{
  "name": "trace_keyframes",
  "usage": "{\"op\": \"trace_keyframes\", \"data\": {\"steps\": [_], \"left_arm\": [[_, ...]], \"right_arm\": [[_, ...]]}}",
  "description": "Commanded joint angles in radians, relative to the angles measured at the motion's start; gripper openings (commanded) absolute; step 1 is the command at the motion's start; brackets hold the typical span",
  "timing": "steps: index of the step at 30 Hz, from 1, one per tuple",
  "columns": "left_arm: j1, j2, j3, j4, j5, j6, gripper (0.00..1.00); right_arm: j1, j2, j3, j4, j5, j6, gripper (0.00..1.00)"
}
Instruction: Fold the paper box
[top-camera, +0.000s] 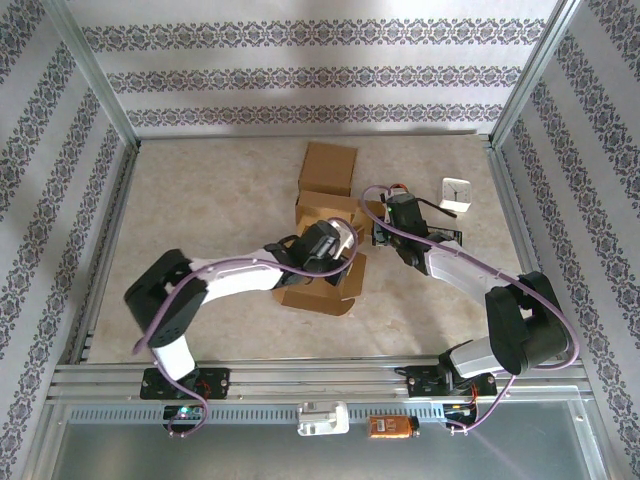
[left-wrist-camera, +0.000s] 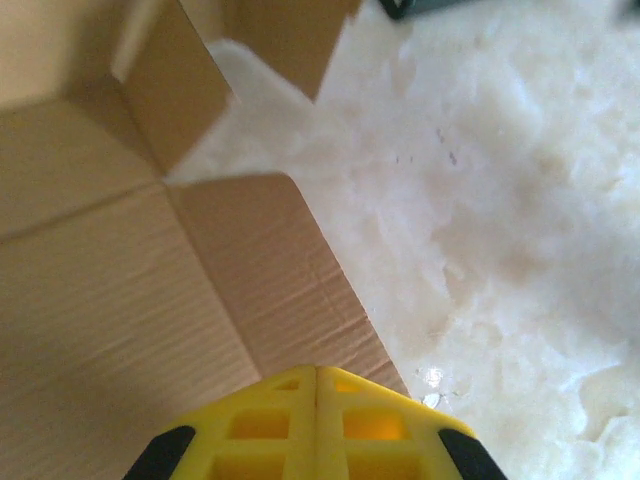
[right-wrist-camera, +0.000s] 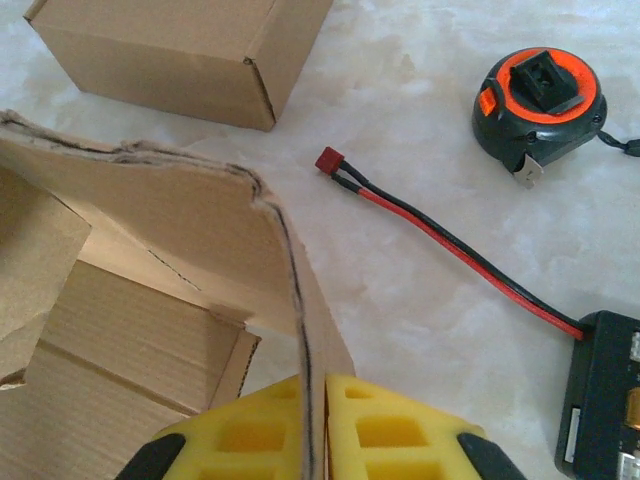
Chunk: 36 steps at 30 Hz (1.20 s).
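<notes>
The paper box (top-camera: 318, 285) is brown cardboard, lying opened out mid-table with its flaps spread. My left gripper (top-camera: 338, 247) is over its middle. In the left wrist view its yellow fingertips (left-wrist-camera: 290, 400) are pressed together above a flat flap (left-wrist-camera: 270, 280), and no cardboard shows between them. My right gripper (top-camera: 384, 226) is at the box's right side. The right wrist view shows this gripper (right-wrist-camera: 315, 385) shut on an upright cardboard wall (right-wrist-camera: 180, 230) that runs edge-on between its fingers.
A second, closed cardboard box (top-camera: 328, 168) stands just behind (right-wrist-camera: 170, 50). Right of the paper box lie a black-and-orange tape measure (right-wrist-camera: 540, 100), a red-and-black wire (right-wrist-camera: 440, 235) and a black device (right-wrist-camera: 605, 400). A small white object (top-camera: 458, 193) sits at the back right.
</notes>
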Motion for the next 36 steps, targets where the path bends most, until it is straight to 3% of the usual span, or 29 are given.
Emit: {"op": "trace_keyframes", "data": {"steps": [1, 9, 22, 31, 36], "left_arm": [[-0.015, 0.096, 0.056, 0.106, 0.124, -0.029, 0.00], [-0.003, 0.262, 0.115, 0.096, 0.080, -0.008, 0.00], [0.037, 0.287, 0.124, 0.122, 0.104, -0.012, 0.00], [0.050, 0.230, 0.090, 0.196, 0.114, -0.052, 0.00], [0.050, 0.169, 0.052, 0.256, 0.108, -0.083, 0.07]], "right_arm": [[-0.012, 0.001, 0.030, -0.007, -0.049, 0.015, 0.10], [-0.023, 0.001, 0.056, -0.058, -0.105, 0.076, 0.10], [-0.015, 0.029, 0.116, -0.189, -0.265, 0.340, 0.14], [0.060, 0.082, 0.050, -0.167, -0.097, 0.327, 0.14], [0.065, 0.083, 0.013, -0.144, -0.038, 0.318, 0.14]]}}
